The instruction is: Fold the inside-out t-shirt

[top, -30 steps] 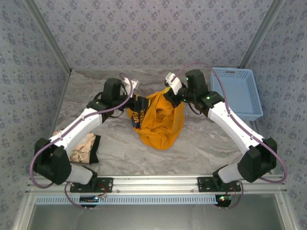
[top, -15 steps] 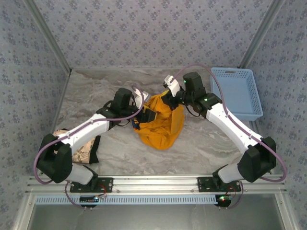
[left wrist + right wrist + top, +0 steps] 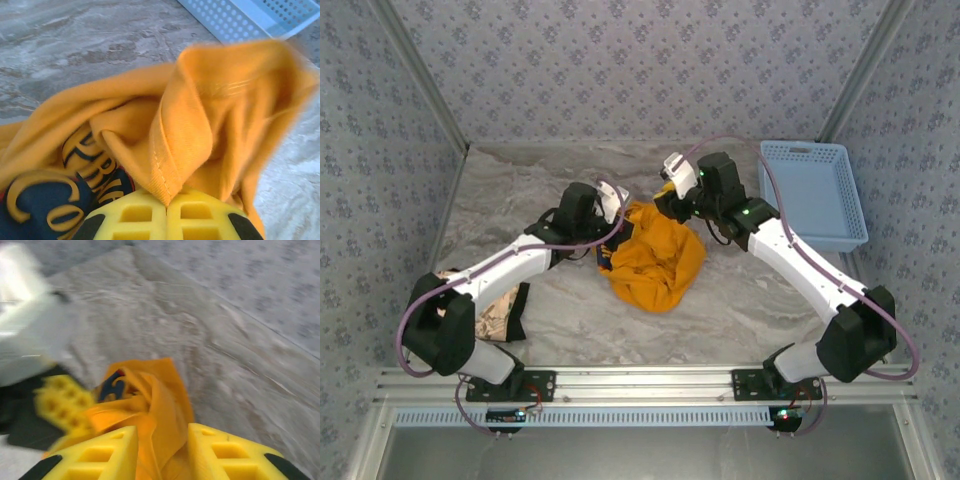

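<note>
My left gripper (image 3: 166,201) is clamped tight on a stitched hem of the orange-yellow inside-out t-shirt (image 3: 655,265). The shirt lies bunched in a heap near the middle of the marble table (image 3: 750,300), with its dark printed graphic showing. My right gripper (image 3: 161,440) is at the heap's far edge, fingers apart with nothing between them, and it is not gripping the cloth.

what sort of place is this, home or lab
Probably a robot test cell, not a home: two arms bolted to a metal rail at the edge of a marble-look table, patterned wall panels in a metal frame around it, and an orange t-shirt being handled.
</note>
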Tool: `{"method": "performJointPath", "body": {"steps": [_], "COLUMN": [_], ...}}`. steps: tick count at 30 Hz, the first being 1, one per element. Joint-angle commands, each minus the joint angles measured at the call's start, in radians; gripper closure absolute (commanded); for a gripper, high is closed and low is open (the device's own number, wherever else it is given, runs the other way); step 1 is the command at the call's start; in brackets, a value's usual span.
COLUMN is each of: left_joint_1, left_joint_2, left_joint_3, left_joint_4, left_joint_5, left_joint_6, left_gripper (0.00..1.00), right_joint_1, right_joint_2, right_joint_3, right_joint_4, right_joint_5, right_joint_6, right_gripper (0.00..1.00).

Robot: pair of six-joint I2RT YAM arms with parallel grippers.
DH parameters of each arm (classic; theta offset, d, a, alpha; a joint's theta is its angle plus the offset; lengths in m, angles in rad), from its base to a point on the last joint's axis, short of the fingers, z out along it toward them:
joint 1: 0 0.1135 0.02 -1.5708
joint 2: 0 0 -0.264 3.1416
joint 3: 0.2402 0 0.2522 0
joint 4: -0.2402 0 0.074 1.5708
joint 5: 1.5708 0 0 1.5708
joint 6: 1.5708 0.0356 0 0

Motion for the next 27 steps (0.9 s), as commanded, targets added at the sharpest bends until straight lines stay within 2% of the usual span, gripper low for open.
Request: {"method": "performJointPath", "body": {"steps": [1, 6, 9, 10, 11, 13, 15, 16, 17, 20, 23, 27], "left_joint_1": [0.004, 0.045, 0.072, 0.083, 0.094, 0.108, 0.116, 0.12, 0.124, 0.13, 0.13, 0.132], "left_joint_2": [-0.043, -0.017, -0.004, -0.003, -0.004, -0.006, -0.008, -0.006, -0.008, -0.008, -0.01, -0.019], "left_joint_3": [0.067, 0.12, 0.15, 0.16, 0.168, 0.181, 0.199, 0.204, 0.205, 0.204, 0.208, 0.206], "left_joint_4": [-0.06, -0.181, -0.249, -0.263, -0.272, -0.292, -0.324, -0.332, -0.33, -0.312, -0.313, -0.317], "left_joint_5": [0.138, 0.288, 0.366, 0.393, 0.421, 0.46, 0.462, 0.466, 0.467, 0.486, 0.508, 0.515], "left_joint_6": [-0.022, -0.103, -0.079, -0.081, -0.083, -0.081, -0.08, -0.082, -0.088, -0.122, -0.137, -0.136], "left_gripper": [1.0, 1.0, 1.0, 1.0, 1.0, 1.0, 1.0, 1.0, 1.0, 1.0, 1.0, 1.0], "right_joint_1": [-0.011, 0.025, 0.049, 0.047, 0.044, 0.036, 0.042, 0.062, 0.098, 0.218, 0.256, 0.262], "right_joint_2": [0.018, -0.011, -0.078, -0.108, -0.14, -0.217, -0.267, -0.268, -0.265, -0.25, -0.169, -0.061], "right_joint_3": [-0.015, 0.047, 0.018, -0.006, -0.037, -0.162, -0.229, -0.236, -0.236, -0.257, -0.282, -0.291], "right_joint_4": [-0.001, -0.303, -0.467, -0.503, -0.486, -0.448, -0.434, -0.446, -0.467, -0.433, -0.358, -0.249], "right_joint_5": [0.31, 0.561, 0.509, 0.4, 0.292, 0.179, 0.171, 0.165, 0.186, 0.263, 0.249, 0.341], "right_joint_6": [0.065, 0.258, 0.377, 0.436, 0.492, 0.64, 0.828, 0.881, 0.918, 1.019, 1.078, 1.078], "right_gripper": [0.59, 0.58, 0.58, 0.58, 0.59, 0.64, 0.61, 0.55, 0.51, 0.5, 0.53, 0.6]}}
